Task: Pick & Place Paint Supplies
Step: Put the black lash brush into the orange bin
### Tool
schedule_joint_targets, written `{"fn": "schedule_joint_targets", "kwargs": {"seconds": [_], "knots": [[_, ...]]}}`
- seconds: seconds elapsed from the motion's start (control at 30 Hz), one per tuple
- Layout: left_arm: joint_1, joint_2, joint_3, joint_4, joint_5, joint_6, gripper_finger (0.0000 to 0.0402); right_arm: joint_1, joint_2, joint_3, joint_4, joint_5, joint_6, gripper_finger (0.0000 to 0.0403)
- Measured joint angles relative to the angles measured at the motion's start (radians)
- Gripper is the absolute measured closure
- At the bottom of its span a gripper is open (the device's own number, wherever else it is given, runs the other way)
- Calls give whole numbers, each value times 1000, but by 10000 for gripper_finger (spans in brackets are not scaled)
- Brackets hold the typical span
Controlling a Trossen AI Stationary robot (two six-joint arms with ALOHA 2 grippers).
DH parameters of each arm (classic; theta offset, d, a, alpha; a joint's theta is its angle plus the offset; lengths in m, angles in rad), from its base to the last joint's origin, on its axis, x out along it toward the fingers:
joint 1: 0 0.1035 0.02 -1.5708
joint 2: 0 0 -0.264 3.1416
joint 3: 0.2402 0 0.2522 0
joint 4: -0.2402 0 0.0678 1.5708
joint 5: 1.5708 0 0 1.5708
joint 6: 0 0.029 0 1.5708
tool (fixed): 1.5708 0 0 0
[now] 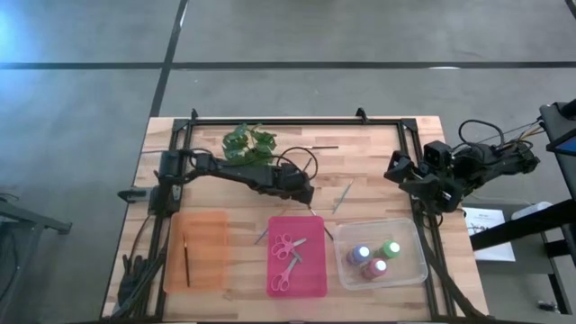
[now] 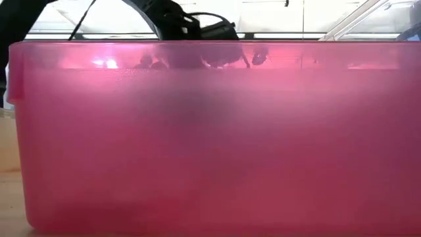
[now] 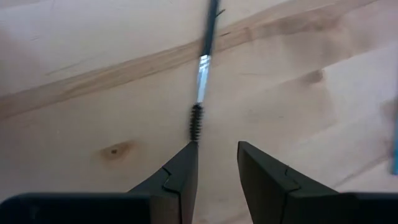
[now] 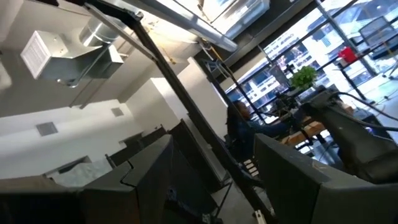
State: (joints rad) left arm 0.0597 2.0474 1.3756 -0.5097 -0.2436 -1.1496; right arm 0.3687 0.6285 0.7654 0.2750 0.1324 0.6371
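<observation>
Brush (image 3: 200,93) shows up close only in the left wrist view, its tip by the left gripper (image 3: 217,163), jaws open. Right gripper (image 4: 211,180) waits, raised, jaws open.

Light: bright and even from above, soft small shadows on the surface (image 1: 378,148).
Glare: white spots on the pink bin (image 2: 210,131) wall, near its rim.
Blur: brush (image 3: 202,68) fuzzy up close; pink bin hazy.
Windows: very bright, washed out.
</observation>
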Motion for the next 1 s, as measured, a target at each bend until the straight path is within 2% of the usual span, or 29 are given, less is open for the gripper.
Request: {"fn": "schedule_joint_targets", "kwargs": {"seconds": [0.37, 0.77, 0.87, 1.0], "knots": [[1, 44, 34, -32, -55, -4, 280, 0, 1, 0, 6, -13, 0, 184], [4, 79, 35, -23, -69, 16, 285, 0, 1, 0, 11, -28, -1, 183], [8, 80, 34, -30, -72, 23, 312, 0, 0, 0, 14, -29, -1, 184], [9, 80, 25, -25, -78, 26, 384, 0, 1, 0, 14, -37, -1, 184]]}}
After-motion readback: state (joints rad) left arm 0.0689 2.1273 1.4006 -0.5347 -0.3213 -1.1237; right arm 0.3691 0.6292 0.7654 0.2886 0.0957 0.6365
